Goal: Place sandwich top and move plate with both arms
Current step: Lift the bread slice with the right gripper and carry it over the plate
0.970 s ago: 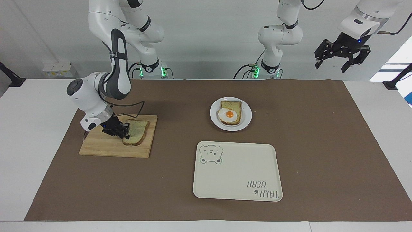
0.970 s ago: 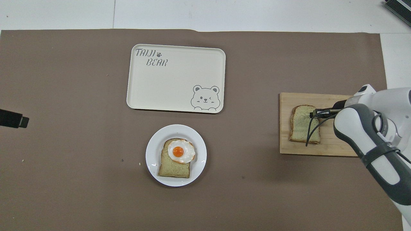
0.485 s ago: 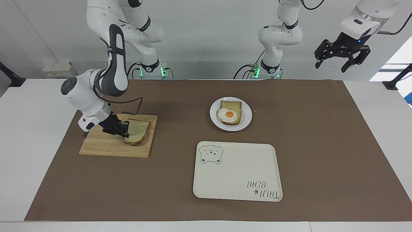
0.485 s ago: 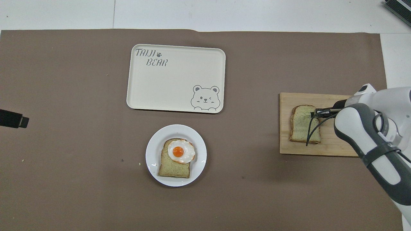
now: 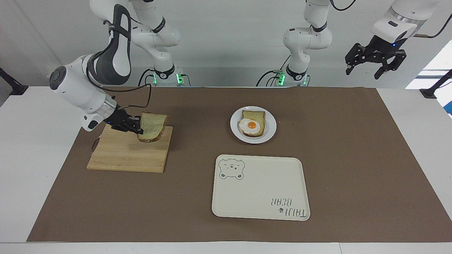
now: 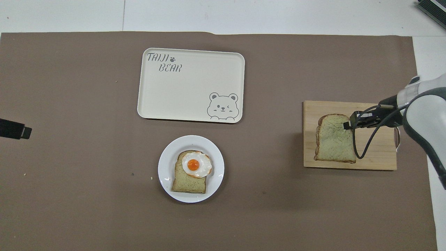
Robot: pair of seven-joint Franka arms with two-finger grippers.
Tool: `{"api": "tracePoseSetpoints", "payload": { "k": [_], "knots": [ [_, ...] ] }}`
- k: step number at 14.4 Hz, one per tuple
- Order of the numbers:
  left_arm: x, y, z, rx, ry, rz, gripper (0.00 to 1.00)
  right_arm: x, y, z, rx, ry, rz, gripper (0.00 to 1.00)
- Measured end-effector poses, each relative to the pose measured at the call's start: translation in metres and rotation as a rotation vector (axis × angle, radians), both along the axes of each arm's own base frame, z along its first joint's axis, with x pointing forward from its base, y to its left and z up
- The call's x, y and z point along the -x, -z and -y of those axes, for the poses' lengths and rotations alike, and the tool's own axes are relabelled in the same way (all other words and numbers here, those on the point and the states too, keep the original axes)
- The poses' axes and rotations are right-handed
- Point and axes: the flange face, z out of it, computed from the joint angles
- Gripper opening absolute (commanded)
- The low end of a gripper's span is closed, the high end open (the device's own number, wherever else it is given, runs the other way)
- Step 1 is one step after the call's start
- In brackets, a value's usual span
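The sandwich top (image 5: 153,126) (image 6: 334,138), a pale greenish bread slice with a brown crust, hangs in the air over the wooden cutting board (image 5: 123,155) (image 6: 376,153). My right gripper (image 5: 139,127) (image 6: 347,124) is shut on one edge of it. The small white plate (image 5: 270,128) (image 6: 216,181) stands mid-table and carries another bread slice with a fried egg (image 5: 251,125) (image 6: 195,164). My left gripper (image 5: 374,65) waits open, high above the left arm's end of the table; only its tip (image 6: 15,129) shows in the overhead view.
A cream rectangular tray with a bear drawing (image 5: 261,197) (image 6: 188,94) lies farther from the robots than the plate. A brown mat (image 5: 353,158) covers the table. The cutting board sits at the right arm's end.
My right gripper has risen off the cutting board with the sandwich top gripped in it; a second ago the slice lay on the board. The left arm has not moved.
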Motion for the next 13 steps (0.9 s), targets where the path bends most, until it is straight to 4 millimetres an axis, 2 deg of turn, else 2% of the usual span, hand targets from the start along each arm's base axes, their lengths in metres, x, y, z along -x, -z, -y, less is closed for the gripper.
{"api": "tracePoseSetpoints", "payload": {
  "k": [2, 4, 9, 13],
  "knots": [
    [0.000, 0.000, 0.000, 0.000, 0.000, 0.000, 1.00, 0.004, -0.009, -0.011, -0.007, 0.010, -0.037, 0.00],
    [0.000, 0.000, 0.000, 0.000, 0.000, 0.000, 1.00, 0.004, -0.010, -0.037, -0.004, 0.008, -0.065, 0.00],
    [0.002, 0.001, 0.000, 0.000, 0.001, -0.004, 1.00, 0.013, -0.012, -0.156, 0.029, -0.058, -0.087, 0.00],
    [0.004, 0.001, 0.000, 0.000, 0.002, -0.004, 1.00, 0.019, -0.004, -0.227, 0.060, -0.012, -0.072, 0.00]
  ]
}}
